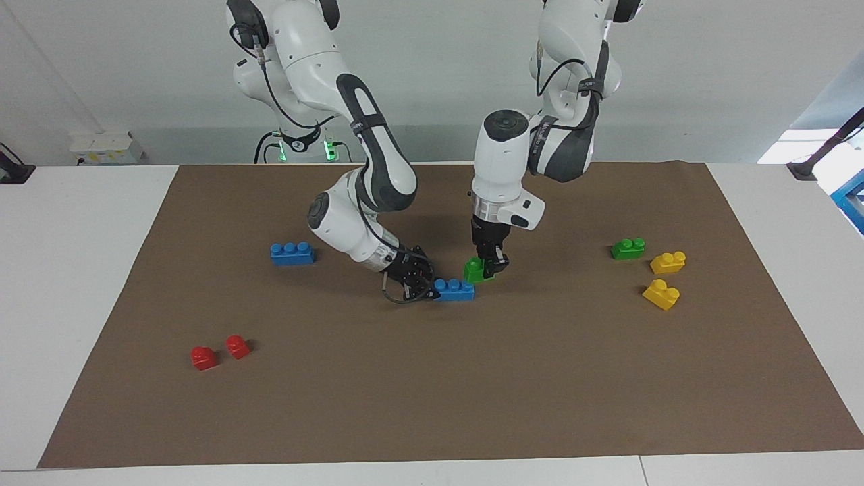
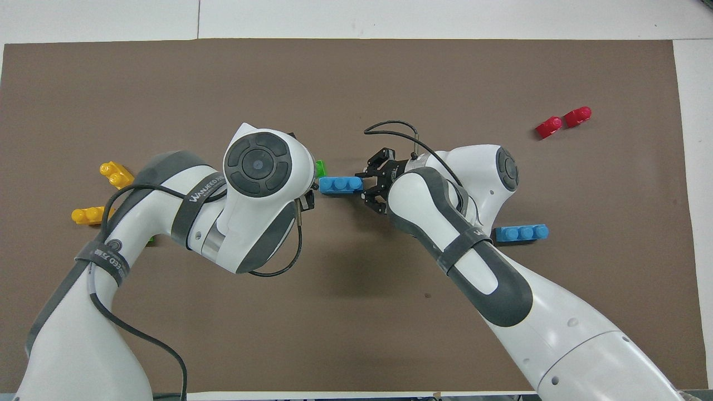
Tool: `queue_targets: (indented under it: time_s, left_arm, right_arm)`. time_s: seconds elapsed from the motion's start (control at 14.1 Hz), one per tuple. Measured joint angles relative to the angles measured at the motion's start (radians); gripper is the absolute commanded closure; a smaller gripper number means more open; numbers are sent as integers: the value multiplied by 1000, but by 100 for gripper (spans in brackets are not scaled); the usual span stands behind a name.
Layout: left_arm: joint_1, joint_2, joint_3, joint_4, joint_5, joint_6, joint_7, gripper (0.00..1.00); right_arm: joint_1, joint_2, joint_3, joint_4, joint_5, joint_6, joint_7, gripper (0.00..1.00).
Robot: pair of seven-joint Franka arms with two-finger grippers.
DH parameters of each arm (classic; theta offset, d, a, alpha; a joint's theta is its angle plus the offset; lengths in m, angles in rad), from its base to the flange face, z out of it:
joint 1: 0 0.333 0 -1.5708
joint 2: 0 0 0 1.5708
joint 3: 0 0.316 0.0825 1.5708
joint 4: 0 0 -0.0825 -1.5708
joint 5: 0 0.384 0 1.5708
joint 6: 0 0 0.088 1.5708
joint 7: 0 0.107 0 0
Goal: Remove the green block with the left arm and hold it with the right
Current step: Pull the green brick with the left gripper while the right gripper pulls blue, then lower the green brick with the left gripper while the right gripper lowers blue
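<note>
The green block [image 1: 475,270] is up in the air, off the end of a blue three-stud brick [image 1: 453,289] in the middle of the brown mat, toward the left arm's end. My left gripper [image 1: 491,265] comes straight down and is shut on the green block. In the overhead view only a sliver of the green block [image 2: 321,168] shows beside the left wrist. My right gripper [image 1: 417,282] lies low over the mat and is shut on the other end of the blue brick [image 2: 340,184]. The right gripper [image 2: 366,186] shows clearly in the overhead view.
A second green block [image 1: 628,248] and two yellow bricks [image 1: 667,262] [image 1: 661,293] lie toward the left arm's end. Another blue brick [image 1: 291,253] and two red bricks [image 1: 202,357] [image 1: 237,346] lie toward the right arm's end. The brown mat [image 1: 472,391] covers the table.
</note>
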Motion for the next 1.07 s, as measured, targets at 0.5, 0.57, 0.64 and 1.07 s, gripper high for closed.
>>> queue_targets:
  time_s: [0.5,0.57,0.64,1.07]
  left_arm:
    - [199,-7,2,-19,-43,-29,423,100]
    - [240,-7,3,-28,-63,-29,530,100]
    - [280,-9,4,-43,-78,-29,641,100]
    - [420,-28,5,-138,-107,-8,1101,100]
  right_arm:
    - [-245,-81,-22,113,-91,-266,-52,100]
    - [-308,-91,-23,130,-97,-328,-76,100]
    - [-365,-94,-24,141,-108,-381,-103,100]
    - [-569,-56,-24,142,-180,-515,-277,100]
